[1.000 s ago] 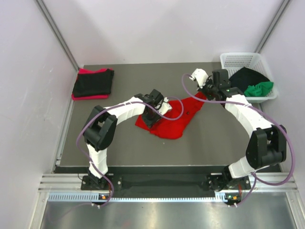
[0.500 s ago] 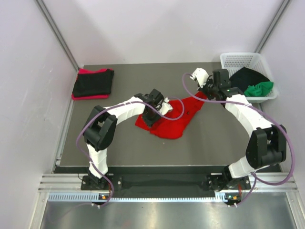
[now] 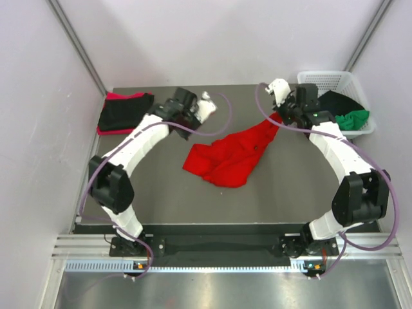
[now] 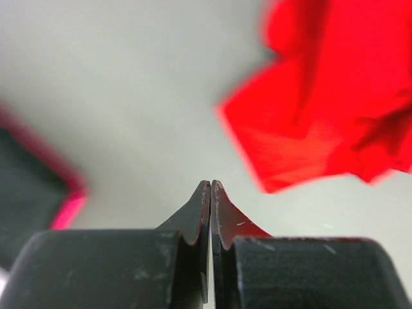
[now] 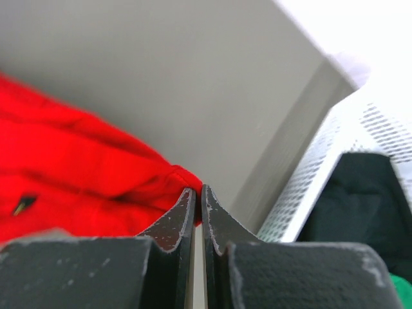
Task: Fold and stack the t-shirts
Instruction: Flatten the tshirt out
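While its jaws pinch cloth, right gripper (image 5: 197,190): closed on a corner of the bright red t-shirt (image 3: 225,158). In the wrist view the cloth runs right up into the tips, so this reads as a grip, not a rest.
Reason for that hold: the corner is drawn up toward the basket side, likely to pull the shirt out flat before any fold.
Left gripper (image 4: 210,187): jaws pressed together with nothing visible between them. It hangs over bare table (image 3: 161,193) between the bright red t-shirt and the folded stack, apart from both.
Reason for that spot: unclear. Judged free for a second grab, since one pinch alone would only drag the cloth.
Bright red t-shirt, lie: mid-table and crumpled, layers bunched at its near-left end, with a thin tail leading up to the right gripper. Not folded yet.
Folded stack (image 3: 125,112): far-left corner of the table, black t-shirt (image 3: 129,111) on top of the pinkish red t-shirt (image 3: 119,131), edges roughly squared. Probably parked there to keep the middle free for folding.
Basket (image 3: 322,80): white lattice, far-right corner. Holds a second black t-shirt (image 3: 333,103) and a green t-shirt (image 3: 353,119), both loose and unfolded.
Progress, judged: two stacked, one in hand, two waiting.
Risk: a thin-cloth pinch may slip if pulled hard.
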Available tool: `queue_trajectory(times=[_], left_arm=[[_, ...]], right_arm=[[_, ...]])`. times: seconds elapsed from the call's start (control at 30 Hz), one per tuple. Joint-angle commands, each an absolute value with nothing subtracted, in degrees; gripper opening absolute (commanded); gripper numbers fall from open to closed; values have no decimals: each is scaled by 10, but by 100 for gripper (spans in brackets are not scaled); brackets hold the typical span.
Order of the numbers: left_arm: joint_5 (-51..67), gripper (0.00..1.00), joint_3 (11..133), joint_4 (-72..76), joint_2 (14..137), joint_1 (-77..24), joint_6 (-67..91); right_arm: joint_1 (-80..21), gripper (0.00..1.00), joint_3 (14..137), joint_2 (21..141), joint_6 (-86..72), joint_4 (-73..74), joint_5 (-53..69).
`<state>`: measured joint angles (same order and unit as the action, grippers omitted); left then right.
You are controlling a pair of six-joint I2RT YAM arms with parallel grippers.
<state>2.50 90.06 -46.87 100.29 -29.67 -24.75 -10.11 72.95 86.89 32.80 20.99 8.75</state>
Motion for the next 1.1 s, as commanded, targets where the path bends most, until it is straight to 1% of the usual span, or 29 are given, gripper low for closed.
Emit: queue_trajectory(times=[0.0, 0.03, 0.07, 0.1, 0.13, 0.23, 0.33, 0.4, 0.47, 0.6, 1.07], left_arm=[[5, 0, 951, -463, 959, -266, -279], [22, 0, 954, -479, 961, -265, -284], [37, 2, 952, -489, 968, -266, -286], [60, 12, 946, -497, 973, -268, -283], [94, 27, 932, -512, 980, -272, -281], [119, 33, 877, -534, 1003, -316, -265], [132, 34, 846, -524, 1015, -339, -251], [134, 36, 844, -521, 1039, -354, -244], [141, 39, 860, -533, 1070, -362, -236], [134, 43, 889, -531, 1114, -365, -219], [106, 42, 894, -519, 1158, -388, -215]], right_arm=[[-85, 0, 796, 861, 284, 180, 124], [-86, 0, 810, 871, 283, 185, 127], [-85, 0, 815, 876, 281, 190, 128], [-85, 0, 817, 881, 280, 196, 130], [-86, 0, 817, 888, 280, 197, 131], [-85, 0, 816, 901, 276, 204, 131], [-85, 0, 818, 910, 271, 215, 129], [-85, 0, 814, 907, 271, 214, 129], [-84, 0, 806, 905, 270, 214, 130], [-86, 0, 796, 904, 267, 216, 133], [-83, 0, 777, 898, 263, 209, 137]])
